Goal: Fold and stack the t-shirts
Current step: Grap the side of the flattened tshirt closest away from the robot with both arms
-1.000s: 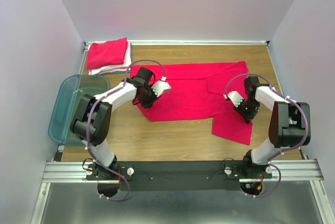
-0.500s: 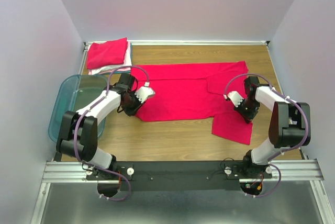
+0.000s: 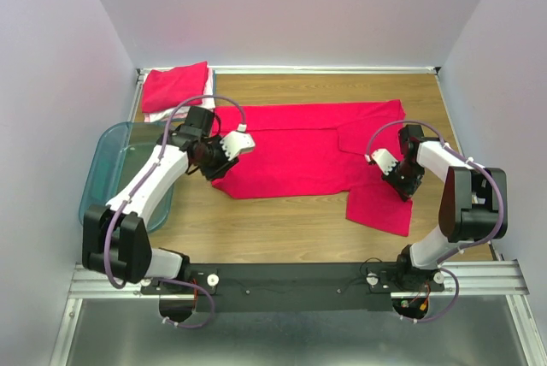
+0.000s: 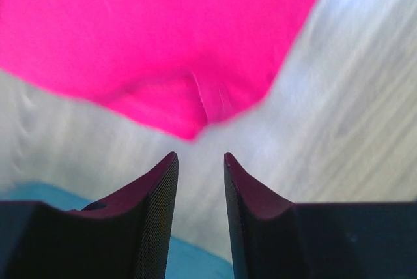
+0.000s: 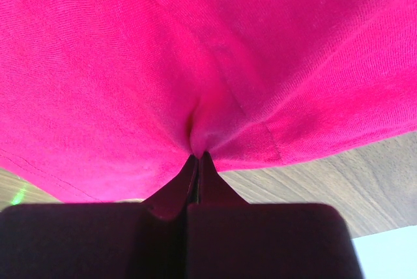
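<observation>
- Sleeve [image 3: 379,208] of the red-pink t-shirt [image 3: 299,148] flops toward the near edge of the worktop [image 3: 282,221], on the right. The rest of the shirt lies spread sideways across the middle.
- Right tool [image 5: 197,155] sits just beyond that sleeve, jaws pressed together on a small pucker of the cloth.
- Left tool [image 4: 200,156] hovers at the shirt's near-left corner, jaws parted a narrow way with nothing between them. The corner lies just ahead of the tips, not touching them.
- The step in hand looks like drawing the shirt flat before the first fold. To do it well, I judge, the left tool should take the corner low and squarely, catching both layers. It should then pull away from the right tool so the hem runs straight and the wrinkles go.
- Teal bin [image 3: 102,178] stands at the left, beside the left arm.
- Stack of folded t-shirts [image 3: 175,88], red on top with white beneath, sits in the far left corner, just beyond the spread shirt.
</observation>
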